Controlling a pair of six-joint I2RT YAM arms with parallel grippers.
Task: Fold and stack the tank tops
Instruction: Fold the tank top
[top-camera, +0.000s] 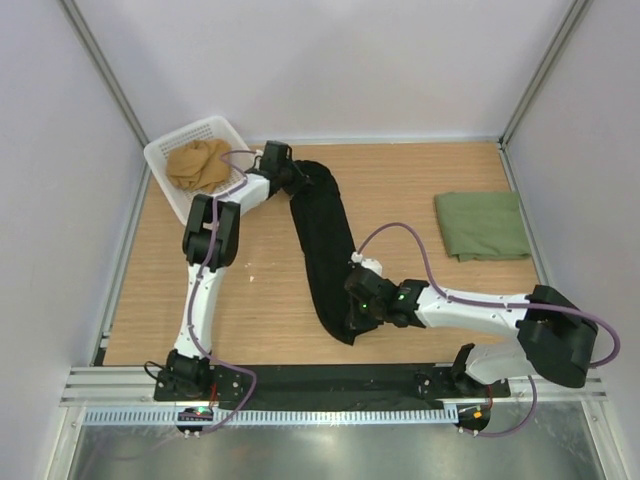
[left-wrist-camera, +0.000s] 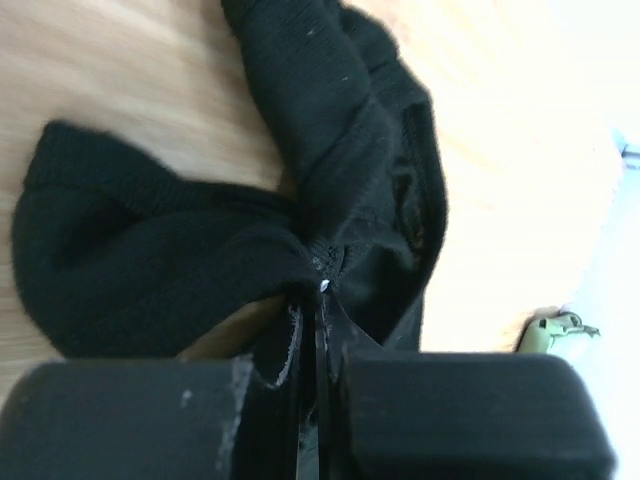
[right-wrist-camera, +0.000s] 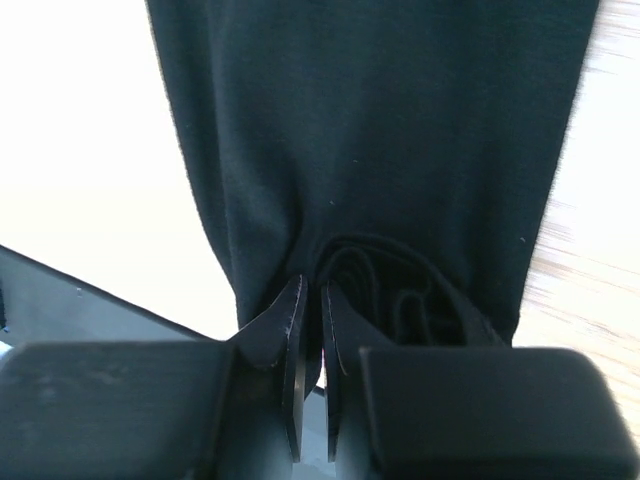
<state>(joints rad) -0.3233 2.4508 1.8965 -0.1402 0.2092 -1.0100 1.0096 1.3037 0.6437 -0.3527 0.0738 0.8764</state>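
- Gripping the far end of the black tank top (top-camera: 325, 240), the left gripper (top-camera: 291, 170) has its jaws pressed together on a bunched fold of the cloth, just beside the near right corner of the white mesh basket (top-camera: 160, 175).
- In the left wrist view, the left gripper (left-wrist-camera: 320, 285) pinches dark ribbed fabric (left-wrist-camera: 330, 120) that spreads out over the wood on both sides of it.
- The black top lies as a long band on the table (top-camera: 430, 170), running from the far centre to the near centre.
- The right gripper (top-camera: 352, 305) sits at the band's near end.
- In the right wrist view, its fingertips (right-wrist-camera: 312, 290) stand almost together with a thin slit between them. Folded black cloth (right-wrist-camera: 380, 130) lies against them, but I cannot tell if any is pinched.
- The olive green tank top (top-camera: 482, 225) lies folded at the far right, well apart from the black one.
- A crumpled tan cloth (top-camera: 198, 165) sits inside the basket at the far left.
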